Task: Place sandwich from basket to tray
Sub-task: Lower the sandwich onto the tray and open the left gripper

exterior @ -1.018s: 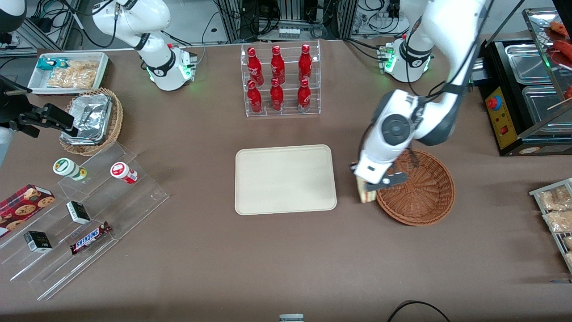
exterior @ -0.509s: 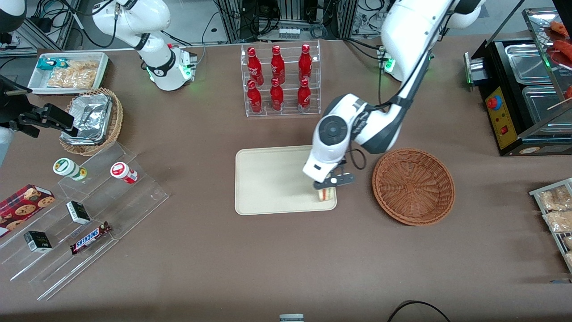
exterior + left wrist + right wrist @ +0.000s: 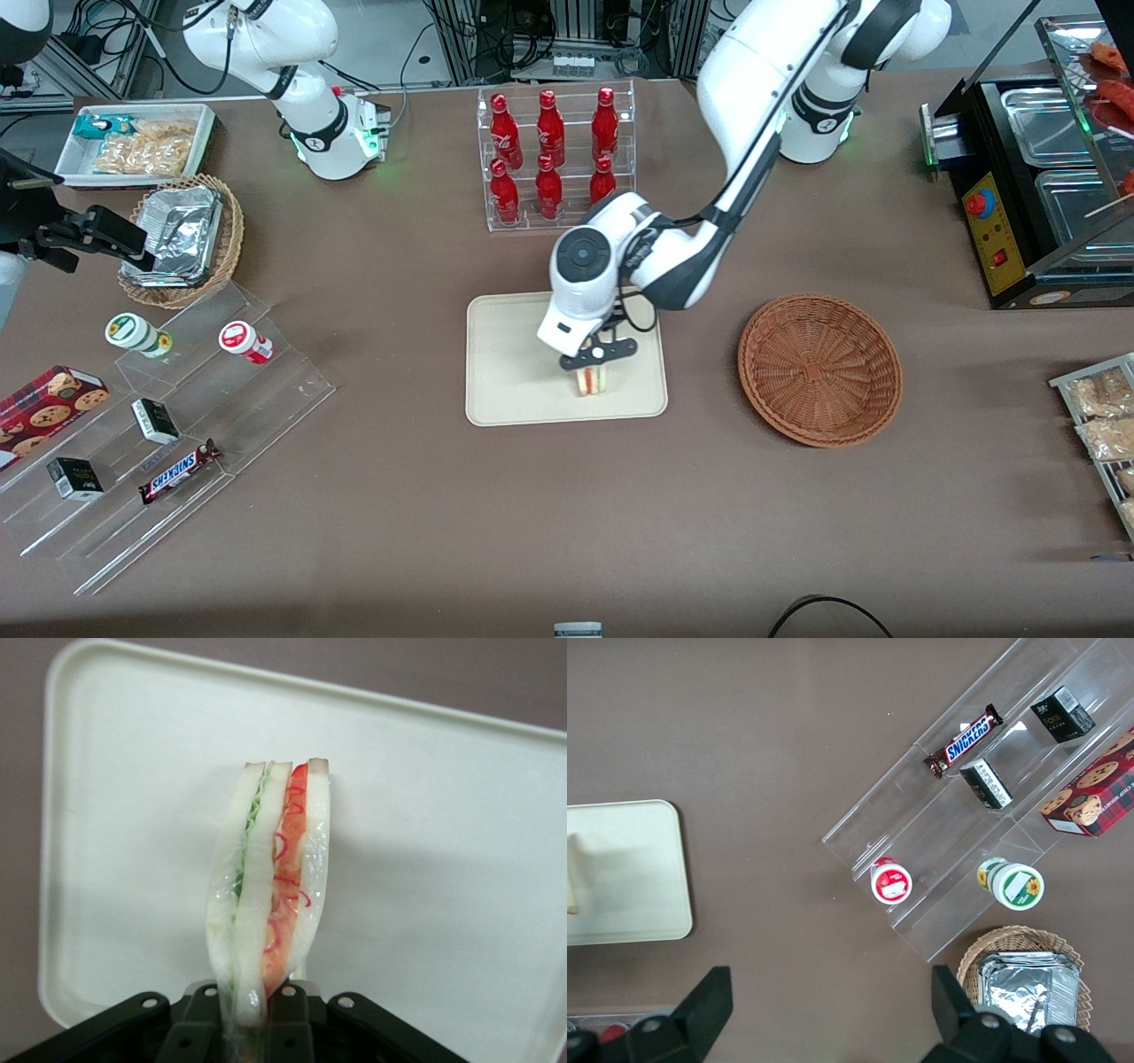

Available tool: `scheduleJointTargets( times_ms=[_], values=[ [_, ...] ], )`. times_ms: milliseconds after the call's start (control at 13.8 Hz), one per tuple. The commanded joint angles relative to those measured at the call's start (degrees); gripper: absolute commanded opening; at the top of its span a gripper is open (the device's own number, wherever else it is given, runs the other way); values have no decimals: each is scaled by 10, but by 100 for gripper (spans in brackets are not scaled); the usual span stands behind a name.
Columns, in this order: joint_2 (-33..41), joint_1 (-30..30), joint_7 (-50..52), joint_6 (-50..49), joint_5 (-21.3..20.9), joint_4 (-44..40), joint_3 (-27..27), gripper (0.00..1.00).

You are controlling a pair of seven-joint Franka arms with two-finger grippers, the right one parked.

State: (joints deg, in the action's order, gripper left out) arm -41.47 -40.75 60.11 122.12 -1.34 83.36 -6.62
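The gripper [image 3: 595, 359] stands over the tray [image 3: 505, 372], near the tray's edge closest to the front camera, its jaws pinching the sandwich [image 3: 592, 379] by one end. The wrist view shows the sandwich [image 3: 270, 886] held edge-on, bread and filling layers running lengthwise away from the fingers [image 3: 288, 1023], above the tray [image 3: 443, 815]. Whether its free end touches the tray surface cannot be told. The basket [image 3: 819, 368] lies empty on the tabletop, toward the working arm's end, well apart from the tray.

Risk, as judged: released in this edge-on pose, the wedge would probably topple flat, and with the tray's near rim close by it could land across that rim. A release from height could also let the layers splay or shift.

Change noted: half a second ago the gripper and sandwich were at the tray's corner nearest the basket; they have since travelled inward along the near edge. The basket and tray have not moved.
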Motion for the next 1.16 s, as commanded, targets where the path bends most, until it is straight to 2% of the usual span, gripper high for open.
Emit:
scheduleJointTargets(
  times_ms=[0, 218, 291, 364, 436, 727, 1091],
  values=[
    [-25, -21, 22, -15, -4, -46, 8, 7],
    [-33, -28, 26, -11, -7, -48, 8, 10],
    [-33, -28, 26, -7, -8, -48, 8, 29],
    [-33, -28, 24, -7, -8, -48, 8, 83],
    [-33, -28, 26, -7, -9, -48, 9, 100],
    [-23, -21, 25, -7, -5, -49, 11, 100],
    [27, -2, 13, -41, -10, -49, 17, 100]
  ],
)
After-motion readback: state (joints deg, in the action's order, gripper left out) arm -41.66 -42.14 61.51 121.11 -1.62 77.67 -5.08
